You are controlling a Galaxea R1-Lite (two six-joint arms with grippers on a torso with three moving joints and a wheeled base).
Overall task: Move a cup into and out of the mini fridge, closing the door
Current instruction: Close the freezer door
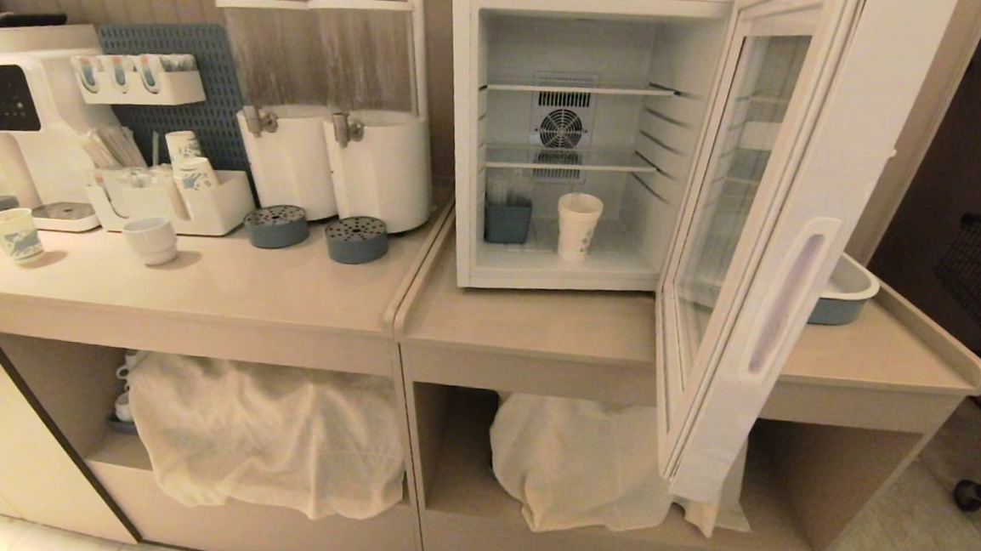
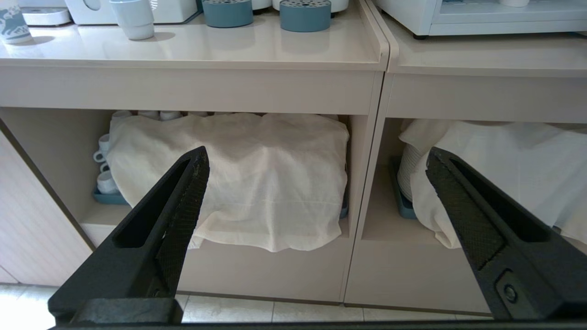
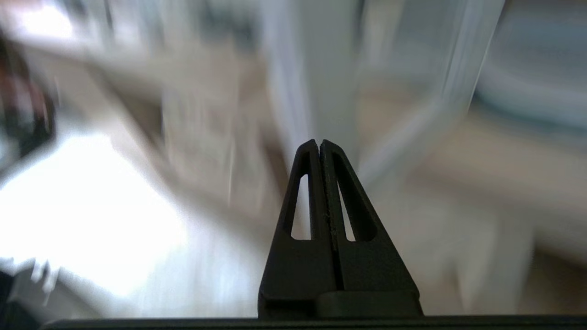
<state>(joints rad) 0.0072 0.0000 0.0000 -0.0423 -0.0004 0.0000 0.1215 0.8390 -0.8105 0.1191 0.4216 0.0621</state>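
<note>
The tall tapered white paper cup [image 1: 579, 225] stands on the floor of the white box-shaped mini fridge [image 1: 550, 134], whose glass-windowed door [image 1: 748, 240] hangs open. Likely light and crushable: grip mid-wall gently. Right end effector [image 3: 319, 144] is pinched closed, empty; left end effector [image 2: 316, 169] gapes wide.

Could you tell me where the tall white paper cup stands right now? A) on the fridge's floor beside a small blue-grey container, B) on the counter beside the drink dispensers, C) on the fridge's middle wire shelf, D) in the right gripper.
A: the cup stands upright on the floor of the mini fridge, right of the blue-grey container, with the door swung open.
</note>
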